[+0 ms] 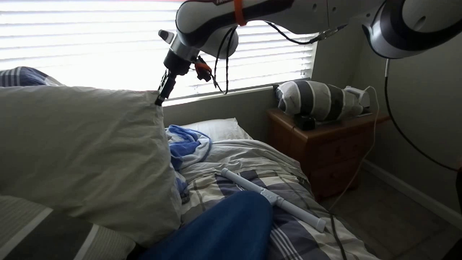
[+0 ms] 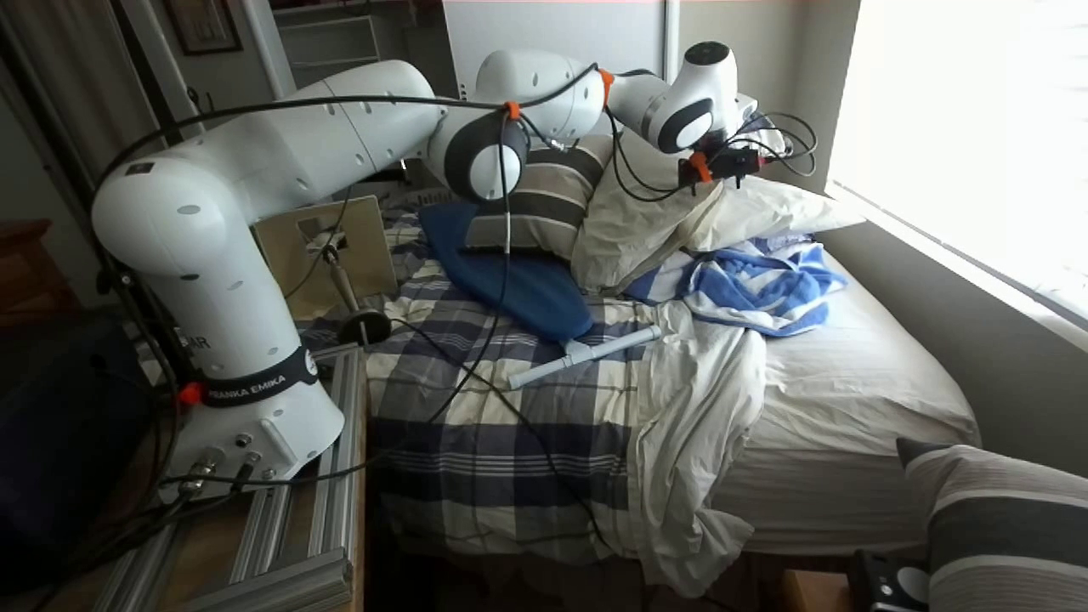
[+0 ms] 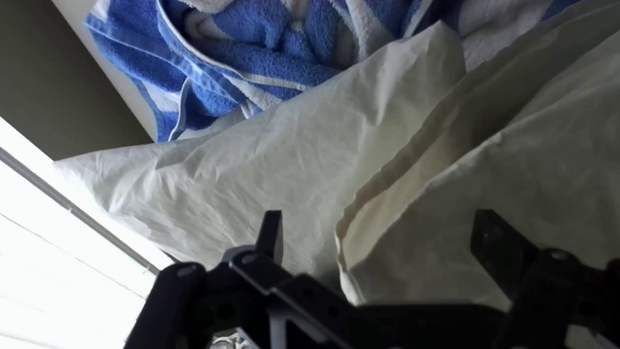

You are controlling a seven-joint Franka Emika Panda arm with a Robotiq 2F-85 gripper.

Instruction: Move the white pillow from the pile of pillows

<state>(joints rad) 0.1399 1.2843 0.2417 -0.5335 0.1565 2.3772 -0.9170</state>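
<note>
A large white pillow stands upright in the pile on the bed; it also shows in an exterior view and in the wrist view. Another white pillow lies flatter by the window in an exterior view and in the wrist view. My gripper is at the upper corner of the large pillow, pointing down; it also shows in an exterior view. In the wrist view the gripper is open, with the pillowcase's edge and corner showing between its spread fingers. Nothing is pinched.
A grey striped pillow and a long blue padded object lie beside the pile. A blue-white towel and a white pipe piece lie on the bed. The window blinds are close behind the gripper. A nightstand holds another striped pillow.
</note>
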